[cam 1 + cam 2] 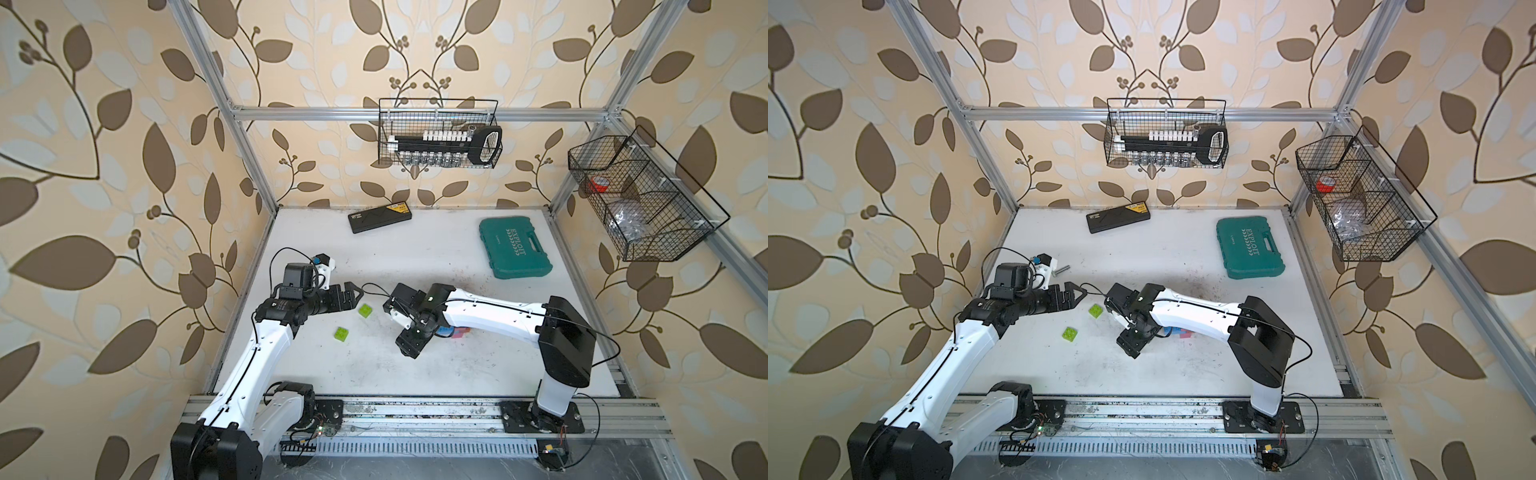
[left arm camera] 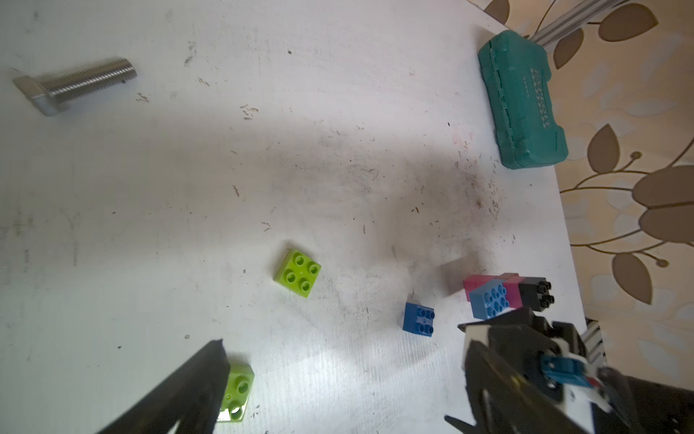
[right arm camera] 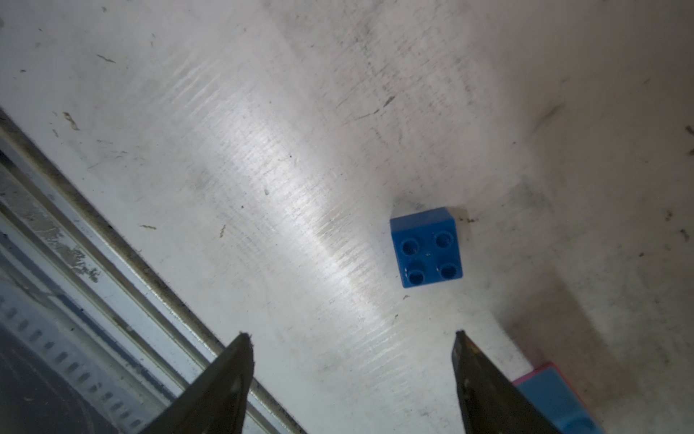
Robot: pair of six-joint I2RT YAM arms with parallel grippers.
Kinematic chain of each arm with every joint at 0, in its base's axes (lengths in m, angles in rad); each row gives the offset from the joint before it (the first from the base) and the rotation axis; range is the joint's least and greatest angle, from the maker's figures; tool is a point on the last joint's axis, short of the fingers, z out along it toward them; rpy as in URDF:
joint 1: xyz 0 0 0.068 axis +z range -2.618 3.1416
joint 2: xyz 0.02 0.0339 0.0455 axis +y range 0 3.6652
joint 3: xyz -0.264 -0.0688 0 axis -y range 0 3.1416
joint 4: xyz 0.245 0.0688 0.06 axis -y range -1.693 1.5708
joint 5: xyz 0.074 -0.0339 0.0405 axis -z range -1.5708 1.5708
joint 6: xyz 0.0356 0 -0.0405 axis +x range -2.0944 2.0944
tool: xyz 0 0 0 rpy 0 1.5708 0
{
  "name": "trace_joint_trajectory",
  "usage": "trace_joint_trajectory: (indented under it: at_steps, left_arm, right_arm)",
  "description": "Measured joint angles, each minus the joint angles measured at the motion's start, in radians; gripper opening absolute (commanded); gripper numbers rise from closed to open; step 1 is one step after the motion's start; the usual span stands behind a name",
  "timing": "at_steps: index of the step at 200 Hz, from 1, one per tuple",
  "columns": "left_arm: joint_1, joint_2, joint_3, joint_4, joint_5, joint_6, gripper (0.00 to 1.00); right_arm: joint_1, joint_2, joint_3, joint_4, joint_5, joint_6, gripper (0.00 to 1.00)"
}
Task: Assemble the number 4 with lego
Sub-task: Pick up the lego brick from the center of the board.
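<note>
Lego (image 2: 297,273) loose on desk (image 2: 225,188), figure barely begun

In both top views, left fingers (image 1: 352,290) hang spread and empty near two lime green bricks (image 1: 365,311), likely the next picks. Left wrist view: a pink, light blue and black cluster (image 2: 503,293) lies with a dark blue brick (image 2: 418,318) just beside it, not joined. Right wrist view: right fingers (image 3: 225,383) are spread and empty, lined up on that studs-up brick.

A robot lab cell: aluminium frame (image 1: 311,113), wallpapered walls (image 1: 104,166), wire baskets (image 1: 384,137).

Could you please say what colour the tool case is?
Teal plastic tool case, clearest in a top view.
</note>
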Motion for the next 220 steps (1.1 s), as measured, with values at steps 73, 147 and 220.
trace_joint_trajectory:
  at_steps: [73, 147, 220]
  left_arm:
    - [0.001, 0.01, 0.0, 0.001, 0.079, 0.013, 0.99]
    - [0.001, 0.023, 0.0, 0.008, 0.085, 0.012, 0.99]
    - [0.001, 0.032, 0.0, 0.013, 0.093, 0.012, 0.99]
  right_arm:
    - [-0.03, 0.112, 0.038, 0.019, 0.044, -0.087, 0.75]
    - [-0.068, 0.132, 0.042, 0.043, 0.051, -0.128, 0.62]
    - [-0.067, 0.145, 0.042, 0.054, 0.051, -0.135, 0.34]
